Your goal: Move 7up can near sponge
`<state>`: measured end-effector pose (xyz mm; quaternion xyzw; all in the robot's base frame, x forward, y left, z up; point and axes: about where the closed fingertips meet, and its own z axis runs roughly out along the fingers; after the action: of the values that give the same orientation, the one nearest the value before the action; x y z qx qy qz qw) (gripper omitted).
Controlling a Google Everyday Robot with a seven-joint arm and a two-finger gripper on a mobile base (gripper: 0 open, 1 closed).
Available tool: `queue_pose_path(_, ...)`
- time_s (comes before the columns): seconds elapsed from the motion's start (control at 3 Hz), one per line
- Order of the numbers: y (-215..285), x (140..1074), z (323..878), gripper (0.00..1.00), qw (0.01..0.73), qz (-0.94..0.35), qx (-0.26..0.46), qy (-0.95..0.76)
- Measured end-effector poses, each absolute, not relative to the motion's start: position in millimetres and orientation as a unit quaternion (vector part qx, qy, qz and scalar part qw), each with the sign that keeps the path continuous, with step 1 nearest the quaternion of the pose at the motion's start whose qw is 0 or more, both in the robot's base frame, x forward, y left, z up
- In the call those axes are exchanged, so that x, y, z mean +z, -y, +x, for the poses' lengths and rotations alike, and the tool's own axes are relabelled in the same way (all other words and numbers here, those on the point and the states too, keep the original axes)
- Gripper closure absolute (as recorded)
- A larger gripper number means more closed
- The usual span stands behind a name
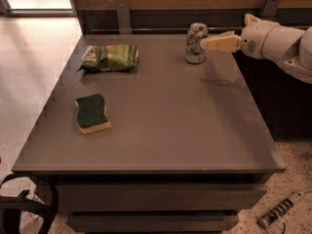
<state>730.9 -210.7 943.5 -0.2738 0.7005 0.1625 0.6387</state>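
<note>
The 7up can (195, 43), silver-white with green marks, stands upright near the far right of the grey table (165, 126). The sponge (92, 113), dark green over a yellow base, lies flat at the left middle of the table, far from the can. My gripper (208, 43) reaches in from the right on a white arm, and its cream fingertips are right at the can's right side, above the table. I cannot tell whether they touch the can.
A flat green snack bag (109, 57) lies at the far left of the table. A wooden wall with metal brackets (123, 13) runs behind the table. A power strip (280, 209) lies on the floor at the lower right.
</note>
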Motion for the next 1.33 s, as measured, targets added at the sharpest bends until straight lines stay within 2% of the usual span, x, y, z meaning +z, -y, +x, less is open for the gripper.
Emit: queue_pose_path(1.33, 154.5, 900.6, 780.6, 0.0, 0.617, -0.284, 0.234, -0.695)
